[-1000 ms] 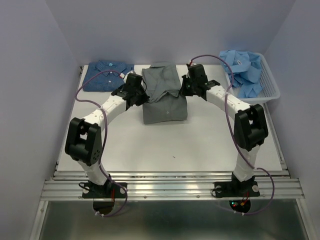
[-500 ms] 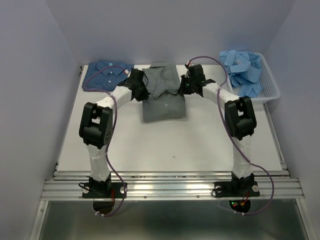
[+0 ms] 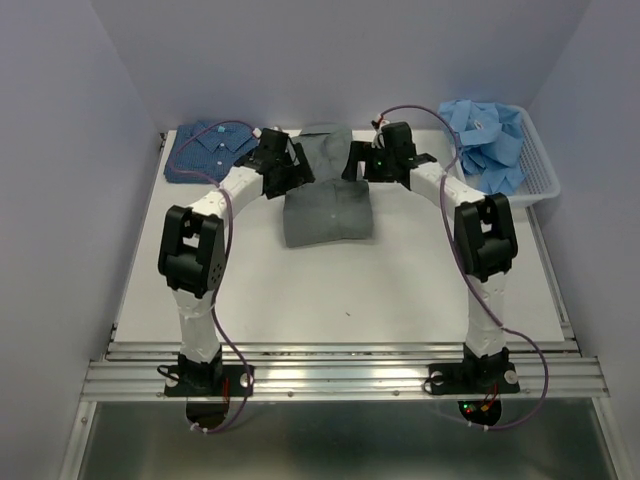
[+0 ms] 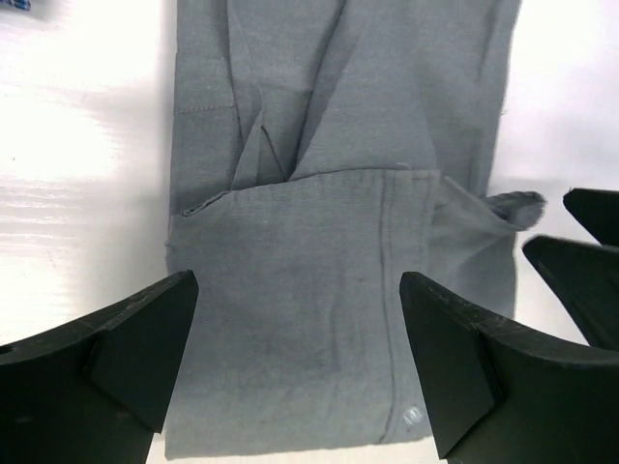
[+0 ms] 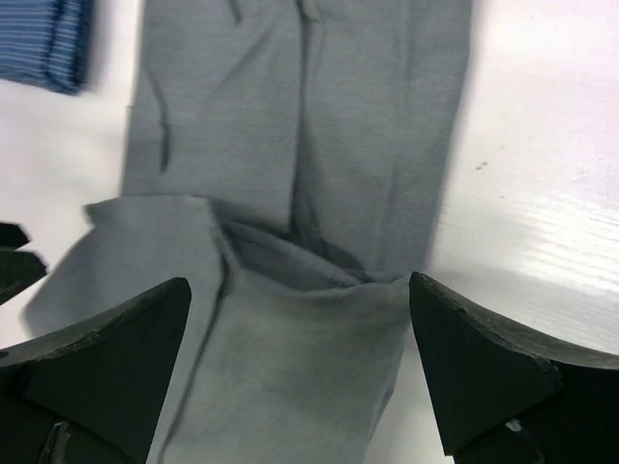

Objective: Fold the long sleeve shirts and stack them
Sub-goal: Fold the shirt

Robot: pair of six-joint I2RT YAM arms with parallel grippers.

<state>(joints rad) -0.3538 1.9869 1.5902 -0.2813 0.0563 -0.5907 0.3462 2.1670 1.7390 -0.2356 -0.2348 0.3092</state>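
- The left gripper (image 4: 295, 300): jaws spread wide and holding nothing, with the grey shirt (image 4: 329, 242) lying beneath them.
- The right gripper (image 5: 300, 290): jaws likewise spread wide and empty, over the same shirt from the opposite side.
- The grey shirt is folded flat on the table (image 3: 330, 290), centre rear, between the two grippers.
- The dark blue patterned shirt (image 3: 205, 150) is folded at the rear left corner, near the grey one.
- The light blue shirts (image 3: 490, 135) are heaped loose in the white basket (image 3: 540, 185), rear right.

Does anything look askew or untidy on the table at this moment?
Only slightly: on the grey shirt, the folded-over flap has a corner sticking out past the side edge, so the fold is not square.
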